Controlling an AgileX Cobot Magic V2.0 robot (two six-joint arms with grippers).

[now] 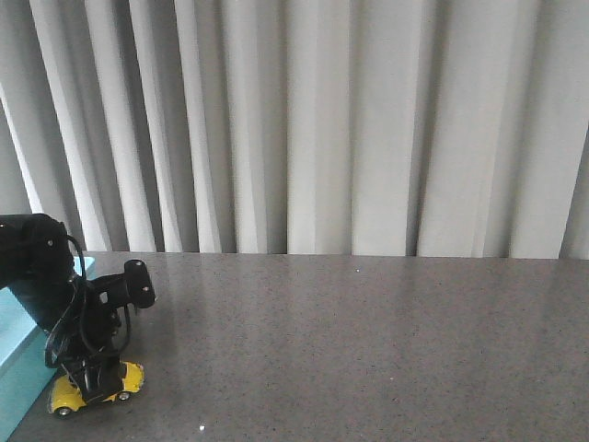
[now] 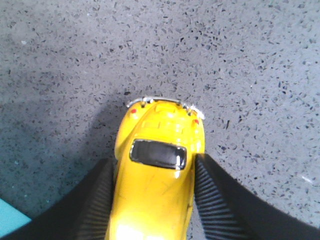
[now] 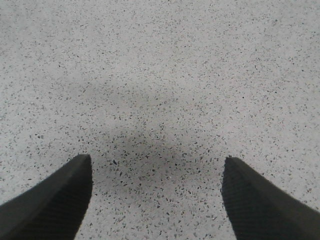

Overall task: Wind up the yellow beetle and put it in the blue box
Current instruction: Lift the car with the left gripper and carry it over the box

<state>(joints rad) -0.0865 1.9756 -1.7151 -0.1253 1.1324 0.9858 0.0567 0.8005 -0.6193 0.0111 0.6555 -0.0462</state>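
One yellow beetle [image 2: 159,172] clamped in left jaws, lengthwise between fingers [image 2: 97,200], right jaws open

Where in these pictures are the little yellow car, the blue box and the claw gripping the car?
yellow beetle [image 2: 155,175], left wrist view, on its roof.
blue box [image 1: 14,354], front view, on its near wall.
left gripper [image 2: 152,200], left wrist view, midway between its fingertips.

Black left arm [image 1: 55,295] of bulky rounded housings, looped with thin black cables. Matte black fingers [image 2: 95,200], ribbed along inner faces. Right pair of fingers [image 3: 55,200] likewise black, tapered, finely textured.
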